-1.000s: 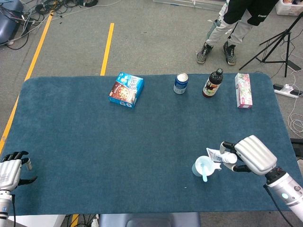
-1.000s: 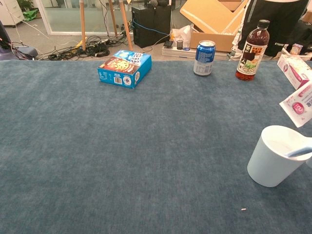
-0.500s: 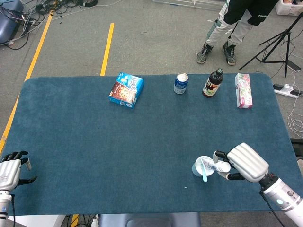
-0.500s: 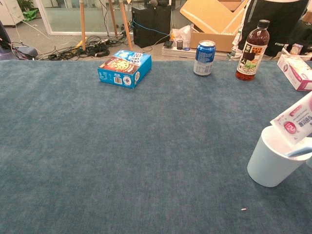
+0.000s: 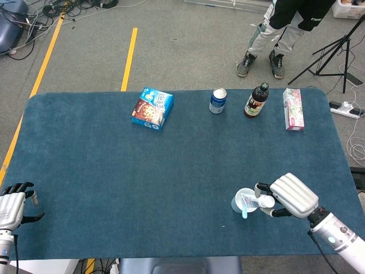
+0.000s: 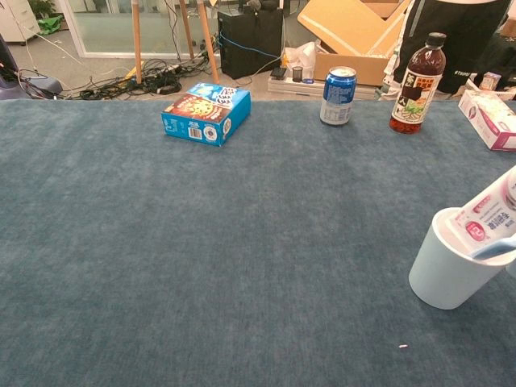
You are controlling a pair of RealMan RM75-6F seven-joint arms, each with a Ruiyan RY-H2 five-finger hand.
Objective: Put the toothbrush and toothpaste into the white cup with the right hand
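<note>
White toothpaste (image 6: 487, 219) leans in cup (image 6: 448, 266), tail down.

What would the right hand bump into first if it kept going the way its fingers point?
Probably the white cup: the right hand points left at it, holding the toothpaste whose end is already inside. Beyond it, only bare table shows.

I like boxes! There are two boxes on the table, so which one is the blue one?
The blue box with the snack picture, at the far left of the row. The other box is pink and white, past the bottle.
</note>
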